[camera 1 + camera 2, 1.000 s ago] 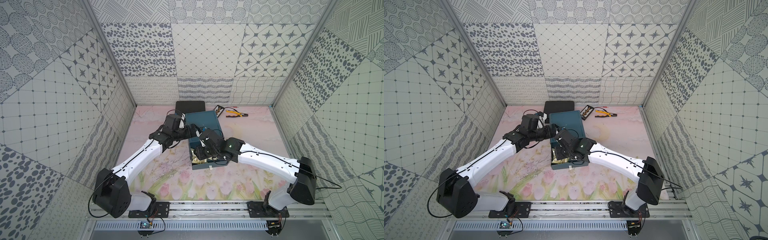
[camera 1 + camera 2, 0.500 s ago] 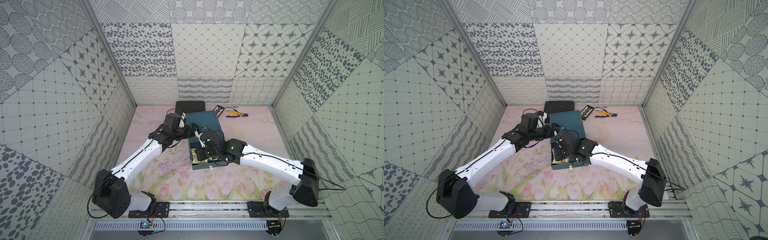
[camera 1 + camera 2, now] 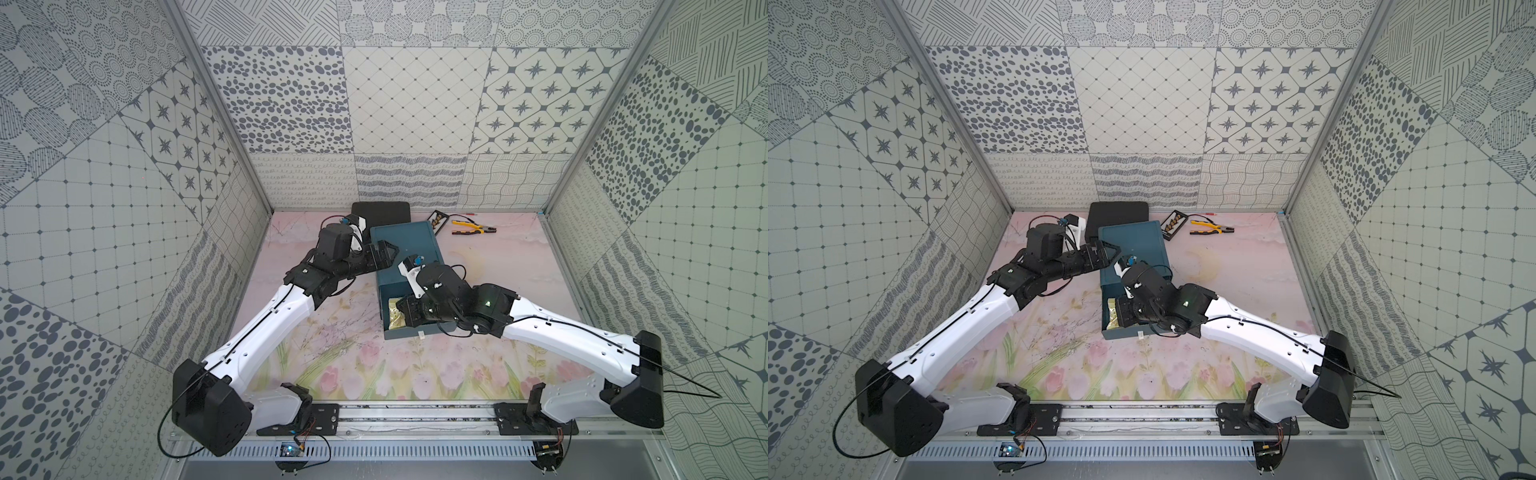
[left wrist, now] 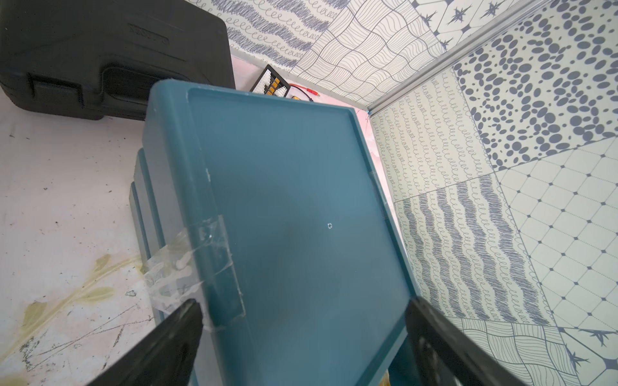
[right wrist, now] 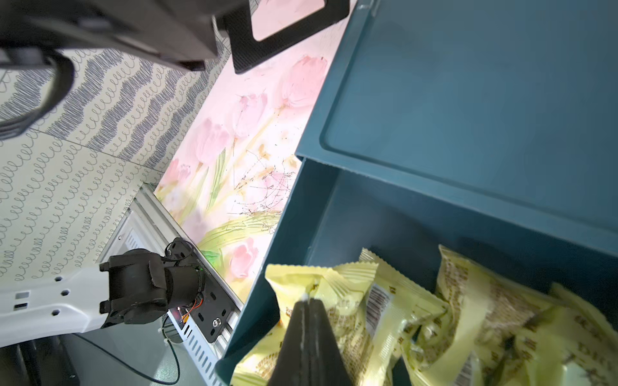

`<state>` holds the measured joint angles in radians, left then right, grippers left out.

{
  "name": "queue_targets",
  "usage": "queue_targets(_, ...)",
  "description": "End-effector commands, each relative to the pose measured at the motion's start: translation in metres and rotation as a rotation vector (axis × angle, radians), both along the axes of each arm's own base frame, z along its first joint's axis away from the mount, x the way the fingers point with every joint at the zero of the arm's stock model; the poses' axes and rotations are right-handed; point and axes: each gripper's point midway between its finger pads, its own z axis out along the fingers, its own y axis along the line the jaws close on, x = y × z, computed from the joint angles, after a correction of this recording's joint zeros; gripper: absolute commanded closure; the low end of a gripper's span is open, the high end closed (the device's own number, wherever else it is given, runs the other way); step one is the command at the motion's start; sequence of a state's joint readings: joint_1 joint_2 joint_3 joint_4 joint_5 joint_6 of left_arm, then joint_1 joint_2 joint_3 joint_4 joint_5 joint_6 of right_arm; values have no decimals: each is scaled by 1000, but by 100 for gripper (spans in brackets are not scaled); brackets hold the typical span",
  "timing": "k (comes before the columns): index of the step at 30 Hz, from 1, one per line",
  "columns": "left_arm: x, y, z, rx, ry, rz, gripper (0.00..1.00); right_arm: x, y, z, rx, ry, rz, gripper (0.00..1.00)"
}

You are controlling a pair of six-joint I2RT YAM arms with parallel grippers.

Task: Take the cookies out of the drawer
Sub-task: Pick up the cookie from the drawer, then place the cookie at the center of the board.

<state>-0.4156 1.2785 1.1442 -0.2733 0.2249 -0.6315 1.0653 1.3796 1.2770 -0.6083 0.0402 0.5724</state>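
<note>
Down inside the open drawer (image 3: 411, 333), at the front of the blue cabinet (image 3: 405, 245), the cookies (image 5: 418, 317) lie in a loose heap of pale gold packets. In both top views only a sliver of them shows beside the right arm's wrist.

The right gripper (image 5: 309, 302) is in that heap. Its two fingers are pressed together with no gap, pinching the wrapper of the nearest packet (image 5: 294, 284) close to its crimped end. That packet sits by the drawer's left wall, and the rest of the heap spreads away to the fingers' right. Its long axis seems to run roughly along the fingers, with the crimped end just past the tips, so it would probably hang lengthwise once lifted.

The cabinet's top covers the back of the drawer, so the way out looks to be upward and toward the front.

The left gripper (image 4: 297, 337) is spread wide over the cabinet's top near its left edge. It holds nothing and is well apart from the cookies. Whether it touches the top cannot be told. The right arm is plainly the nearer one.
</note>
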Motion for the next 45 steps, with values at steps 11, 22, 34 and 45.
queue_targets(11,-15,9,39,-20,-117,-10,1,16,-17,60,148,-94,-45,100)
queue_targets(22,-32,-6,73,-56,-178,-64,1,24,-29,120,254,-180,-42,100)
queue_targets(34,-55,-62,82,-39,-165,-249,1,79,-136,120,44,-264,-276,100)
queue_targets(45,-69,-89,61,28,-132,-284,1,150,-221,19,-157,-118,-408,100)
